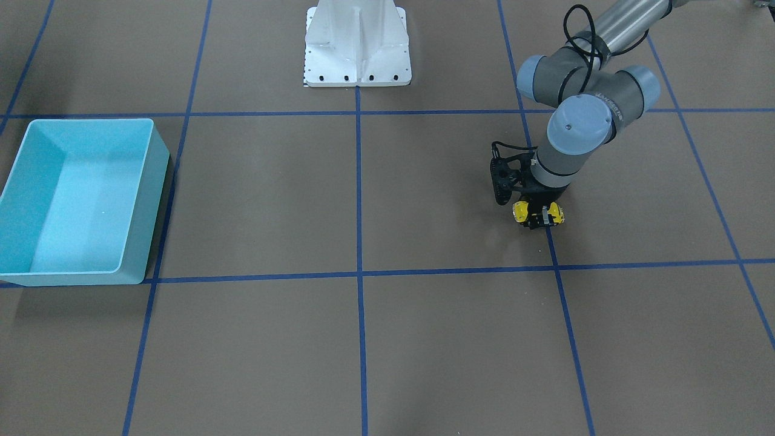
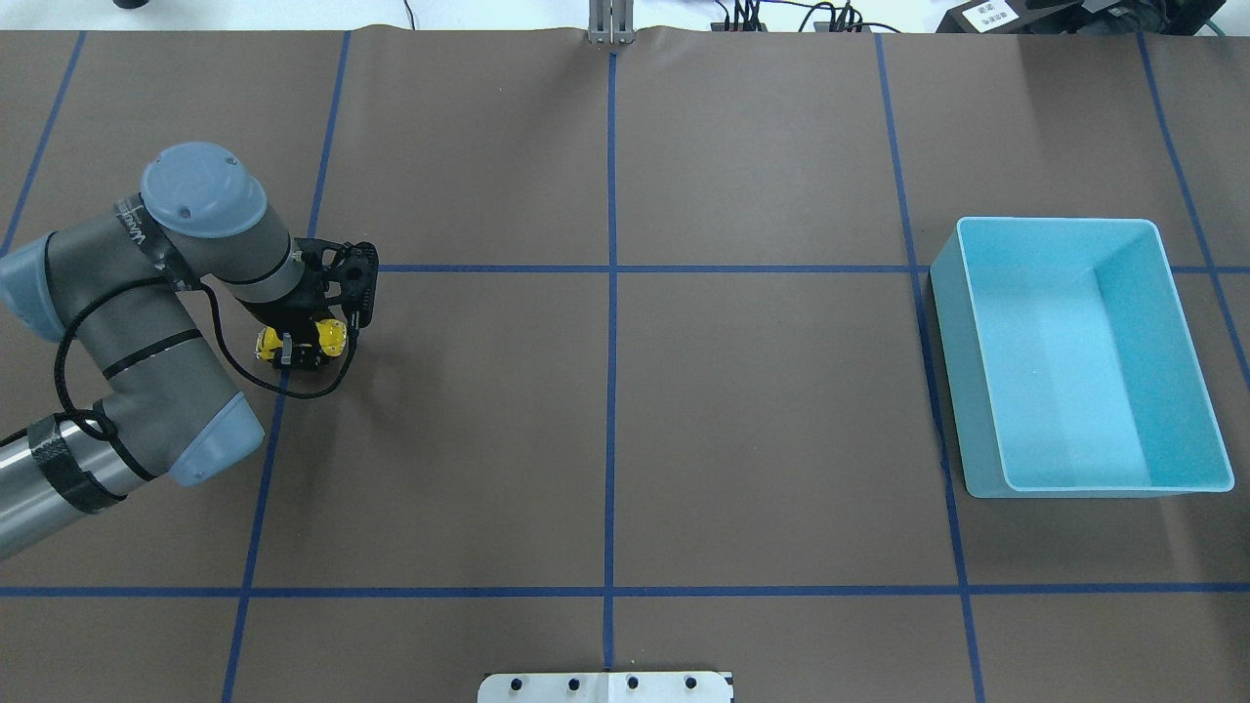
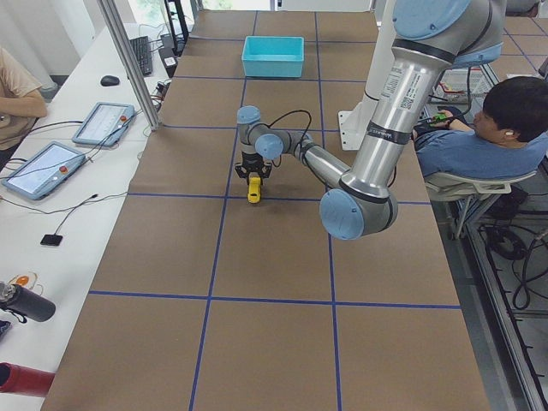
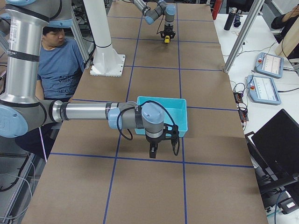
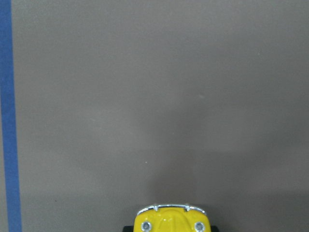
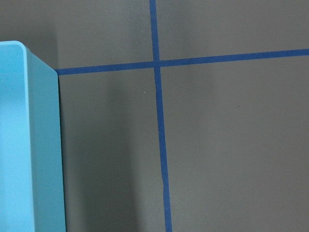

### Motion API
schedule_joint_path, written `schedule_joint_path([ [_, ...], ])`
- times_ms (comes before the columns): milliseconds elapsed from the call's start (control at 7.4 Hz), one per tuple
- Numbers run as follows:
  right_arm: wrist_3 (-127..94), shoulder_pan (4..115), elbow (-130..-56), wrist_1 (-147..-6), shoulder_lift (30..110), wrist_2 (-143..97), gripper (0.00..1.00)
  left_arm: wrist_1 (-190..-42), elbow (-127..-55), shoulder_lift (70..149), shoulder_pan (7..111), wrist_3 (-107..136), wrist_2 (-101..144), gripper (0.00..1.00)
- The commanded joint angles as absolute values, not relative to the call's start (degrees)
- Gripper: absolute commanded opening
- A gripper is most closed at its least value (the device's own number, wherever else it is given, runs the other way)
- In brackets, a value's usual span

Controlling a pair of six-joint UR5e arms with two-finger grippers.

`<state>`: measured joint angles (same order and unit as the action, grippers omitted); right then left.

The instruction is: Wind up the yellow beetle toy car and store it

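Car (image 1: 522, 212) position first: we see it low over the table (image 2: 762, 391), on the robot's left half, well apart from the bin (image 2: 1055, 223) on the robot's right. The left arm (image 2: 146, 322) reaches out with its wrist bent straight down, so the left gripper (image 1: 540, 221) points at the tabletop. Its fingers are clamped across the car's flanks, with nose and tail sticking out either side. We cannot tell whether the wheels touch the table. The right arm (image 4: 84, 112) stretches high beside the bin, and the right gripper (image 4: 153, 151) points down just outside the bin's wall. We cannot tell whether it is open or closed. We judge the car light, rigid and glossy, so slippery on its rounded shell. The sides between the wheels look the safest hold. If it winds by rolling the wheels backward, that calls for firm downward pressure without straining the axles.
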<state>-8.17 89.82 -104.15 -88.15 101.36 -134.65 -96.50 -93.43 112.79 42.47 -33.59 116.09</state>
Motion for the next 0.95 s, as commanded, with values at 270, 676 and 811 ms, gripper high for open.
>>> schedule_joint_path([
  [270, -8.17, 89.82, -104.15, -88.15, 101.51, -134.65, 1.0, -98.43, -93.25, 112.76, 42.36, -33.57, 116.1, 0.0],
  [676, -8.17, 89.82, -104.24, -88.15, 101.69, -134.65, 1.0, -99.49, -92.55, 112.68, 42.28, -33.66, 116.28, 0.0],
  [811, -8.17, 89.82, -104.24, -88.15, 101.69, -134.65, 1.0, -100.19, -92.55, 112.33, 42.28, -33.66, 116.28, 0.0],
])
